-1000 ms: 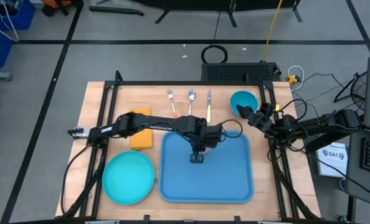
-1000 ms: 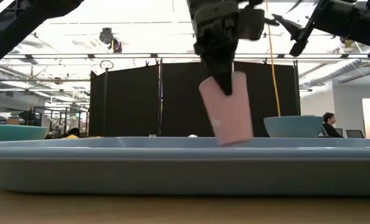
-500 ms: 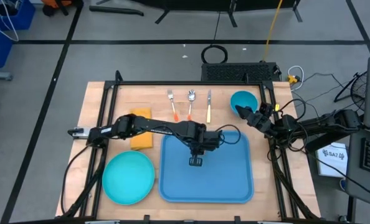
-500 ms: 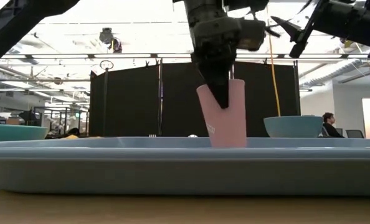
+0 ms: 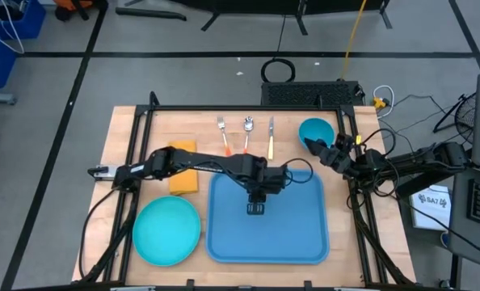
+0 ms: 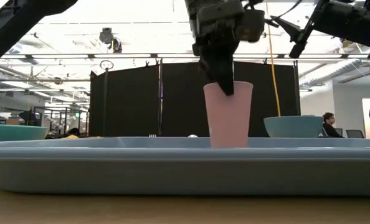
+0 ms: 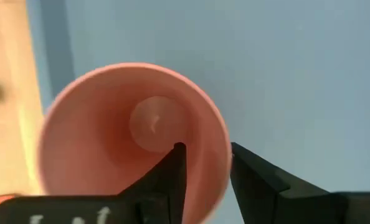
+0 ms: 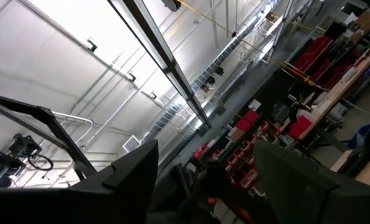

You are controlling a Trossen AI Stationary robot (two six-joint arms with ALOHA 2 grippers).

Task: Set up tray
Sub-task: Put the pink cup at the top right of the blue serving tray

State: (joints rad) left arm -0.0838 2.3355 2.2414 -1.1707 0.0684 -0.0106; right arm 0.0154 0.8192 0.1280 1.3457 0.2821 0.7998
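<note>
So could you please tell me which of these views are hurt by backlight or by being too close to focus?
Low view: bright ceiling lights behind leave the left gripper a dark silhouette over the pink plastic cup; the large flat blue plastic tray's rim is soft in the foreground. Left wrist view: the cup's rim is blurred from closeness. Right wrist view: ceiling glare, dark fingers in shadow. High view: evenly lit.

High view: even, diffuse overhead light; soft, short shadows under the arms on the tray (image 5: 305, 234); no glare; sharp across the frame.
Low view: strong backlight from bright ceiling (image 6: 141, 25); upper area washed out; left gripper (image 6: 225, 84) and arms reduced to dark silhouettes; near tray rim soft, out of focus.
Left wrist view: bright, flat light; pink cup (image 7: 110, 137) close and blurred; fingers (image 7: 166, 180) dark, soft-edged.
Right wrist view: white roof panels overexposed; fingers (image 8: 135, 168) in shadow, blurred.
</note>
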